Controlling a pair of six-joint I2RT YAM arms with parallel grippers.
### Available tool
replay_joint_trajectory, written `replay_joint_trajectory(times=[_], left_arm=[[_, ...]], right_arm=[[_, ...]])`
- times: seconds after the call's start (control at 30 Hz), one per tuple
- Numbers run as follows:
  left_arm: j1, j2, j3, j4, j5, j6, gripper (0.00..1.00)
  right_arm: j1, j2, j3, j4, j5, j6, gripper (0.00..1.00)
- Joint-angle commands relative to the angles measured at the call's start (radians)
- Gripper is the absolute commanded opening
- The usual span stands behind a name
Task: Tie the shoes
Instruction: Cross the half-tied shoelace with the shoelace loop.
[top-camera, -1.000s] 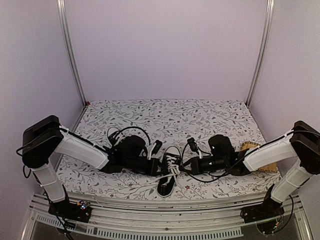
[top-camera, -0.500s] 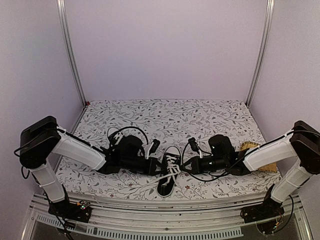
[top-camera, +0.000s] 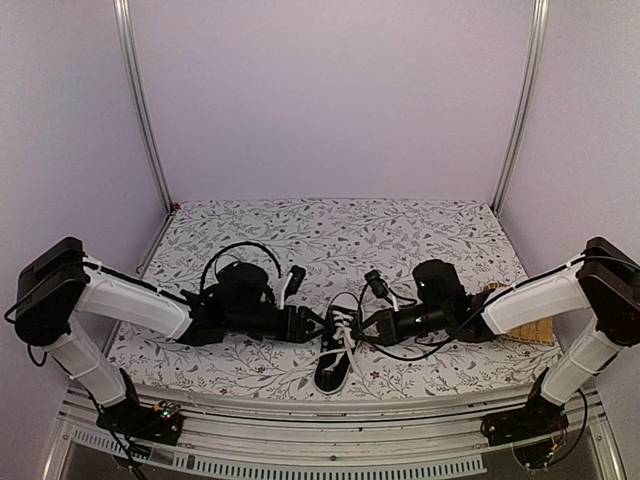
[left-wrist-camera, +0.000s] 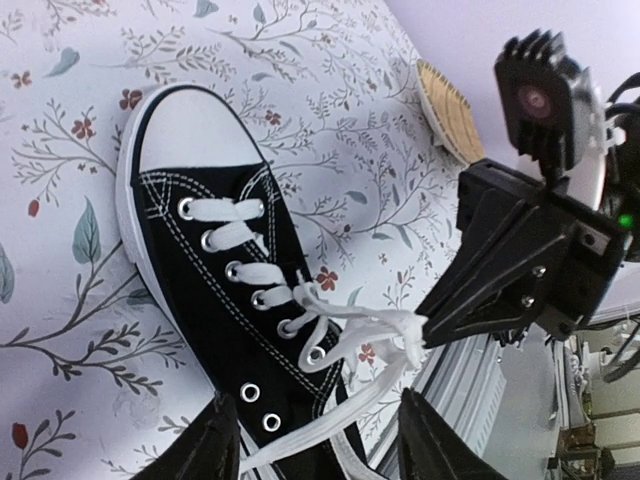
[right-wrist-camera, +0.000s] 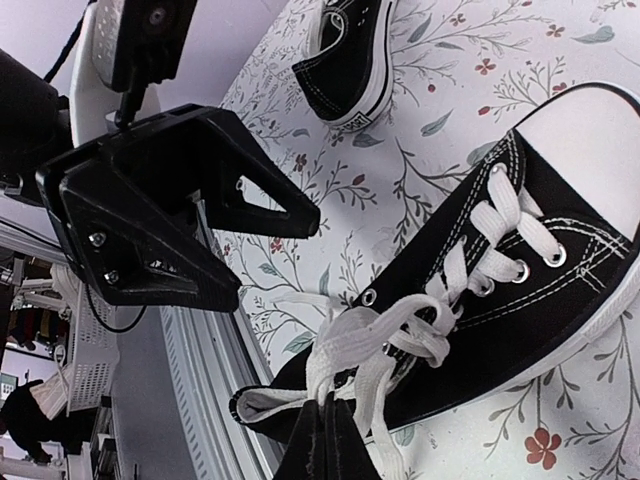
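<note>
The left gripper (left-wrist-camera: 320, 402) has its two black fingers (left-wrist-camera: 205, 455) spread wide, with nothing pinched between them. In the left wrist view, the heel end of a black sneaker (left-wrist-camera: 225, 255) lies in the gap between those spread jaws. One loose strand of its white lace (left-wrist-camera: 380, 325) trails down through the same gap. Whether the strand brushes either finger cannot be told.

The right gripper (right-wrist-camera: 325, 425) has its jaws pressed together on that lace. It pinches a bunch stretched sideways from the upper eyelets, on the side of the shoe facing the right arm. From the pinch the lace runs back to the shoe in a loose tangle of loops, and whether these form a knot is hard to make out.

The black sneaker sits directly between the two grippers, sole down on the floral table cover (top-camera: 400, 230). Its white toe cap points away from the arm bases. The left jaw tips stand just beside the shoe, across the lace bunch from the right jaw tips and apart from them.

The second sneaker (right-wrist-camera: 350, 50) lies beyond the left gripper, well apart from both sets of jaws. The top edge of the right wrist view cuts it off, and in the overhead view it cannot be picked out near the left arm. A tan woven mat (left-wrist-camera: 448, 118) lies behind the right gripper, partly hidden by that arm. In the left wrist view the black sneaker's heel runs off the bottom edge.
</note>
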Motion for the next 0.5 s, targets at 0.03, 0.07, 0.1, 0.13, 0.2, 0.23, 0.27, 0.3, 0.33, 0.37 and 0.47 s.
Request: replay_joint_trajectory(times=[0.03,0.07,0.1,0.13,0.2,0.23,0.27,0.3,0.33,0.37,0.47], left_arm=[[0.009,-0.029,-0.004,-0.006,-0.021,0.009,0.55],[0.009,-0.028,-0.005,-0.004,-0.017,0.005,0.55],[0.009,-0.026,-0.005,0.002,-0.011,0.002,0.55],[0.009,-0.025,-0.007,0.014,-0.001,-0.005,0.55],[0.009,-0.017,-0.013,0.049,0.029,-0.023,0.56],[0.006,-0.01,-0.014,0.063,0.042,-0.032,0.57],[0.004,-0.002,-0.012,0.072,0.047,-0.038,0.57],[-0.001,0.003,-0.012,0.076,0.046,-0.041,0.57],[-0.004,0.007,-0.012,0.079,0.045,-0.042,0.57],[-0.008,0.012,-0.014,0.08,0.042,-0.046,0.57],[-0.012,0.014,-0.032,0.102,0.037,-0.06,0.57]], right_arm=[[0.027,0.038,0.044,0.02,-0.064,-0.032,0.02],[0.037,0.042,0.05,0.02,-0.064,-0.033,0.02],[0.048,0.048,0.056,0.022,-0.064,-0.034,0.02],[0.058,0.056,0.061,0.024,-0.061,-0.032,0.02],[0.081,0.078,0.068,0.035,-0.057,-0.024,0.02],[0.093,0.09,0.072,0.047,-0.056,-0.019,0.02],[0.107,0.106,0.076,0.057,-0.056,-0.012,0.02],[0.12,0.122,0.082,0.069,-0.055,-0.003,0.02],[0.134,0.14,0.089,0.082,-0.054,0.003,0.02],[0.144,0.158,0.097,0.093,-0.054,0.012,0.02],[0.179,0.202,0.126,0.118,-0.048,0.036,0.02]])
